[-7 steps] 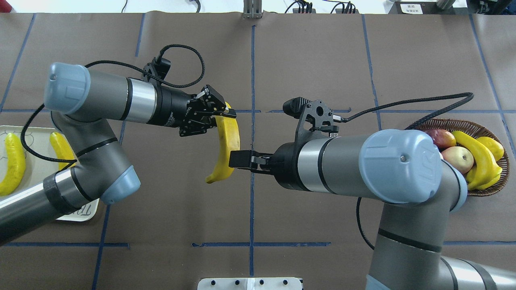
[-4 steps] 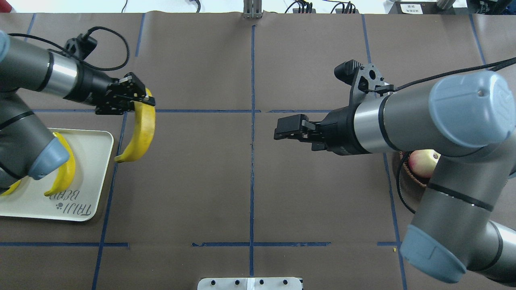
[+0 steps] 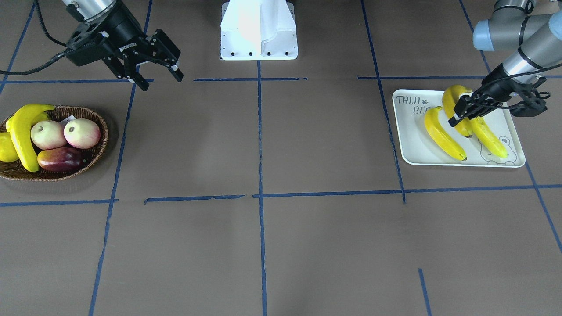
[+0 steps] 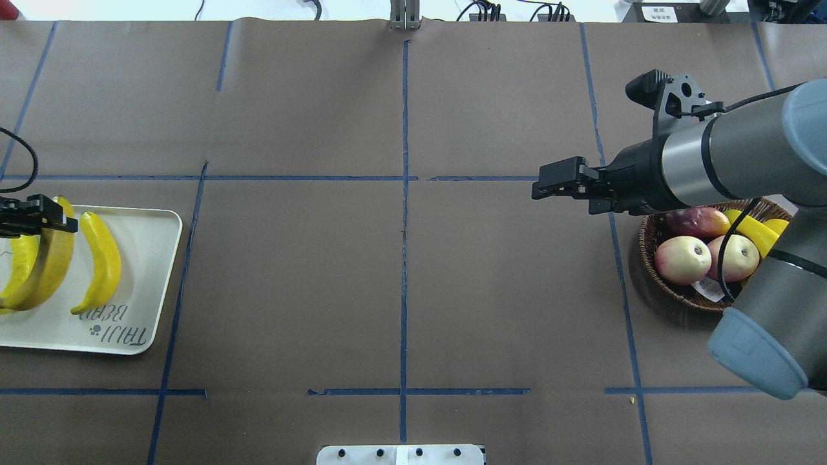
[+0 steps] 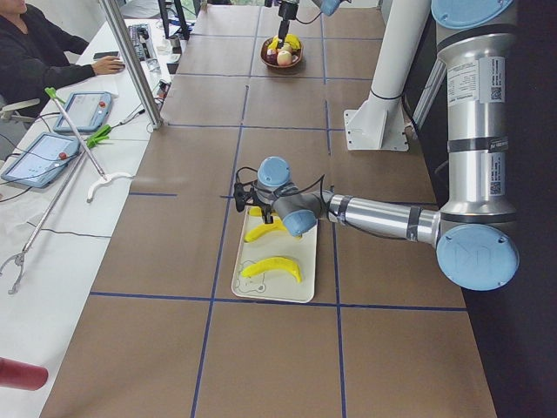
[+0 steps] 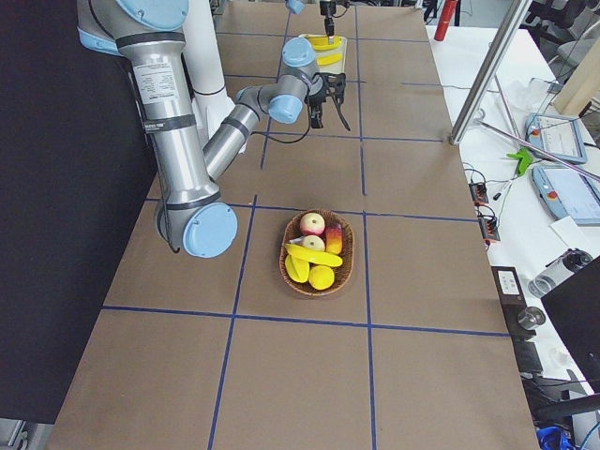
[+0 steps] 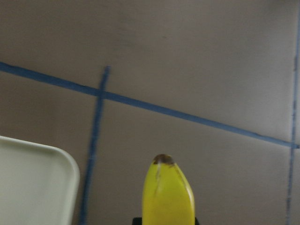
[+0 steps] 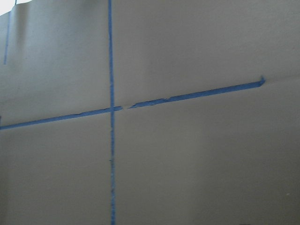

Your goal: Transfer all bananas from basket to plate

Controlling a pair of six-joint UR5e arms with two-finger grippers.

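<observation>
The white plate (image 3: 408, 151) (image 4: 145, 290) lies at my left end of the table. Two bananas rest on it, one (image 3: 442, 135) (image 4: 99, 261) near the lettering and one (image 3: 491, 139) over the bear drawing. My left gripper (image 3: 461, 116) (image 4: 44, 219) is shut on a third banana (image 3: 453, 102) (image 4: 52, 271), held between those two over the plate; its tip shows in the left wrist view (image 7: 168, 194). The wicker basket (image 3: 99, 151) (image 4: 647, 261) holds two more bananas (image 3: 21, 131) (image 4: 748, 227). My right gripper (image 3: 161, 83) (image 4: 549, 184) hangs open and empty beside the basket.
In the basket lie two pale apples (image 3: 82, 132), a dark red mango (image 3: 59, 159) and a stubby yellow fruit (image 3: 5, 148). The white robot base (image 3: 259, 30) stands mid-table at my edge. A person (image 5: 35, 52) sits at a side table with tablets.
My left arm has carried the banana leftward from the table's middle to over the plate. My right arm has drawn back to the right, toward the basket, gripper empty.
</observation>
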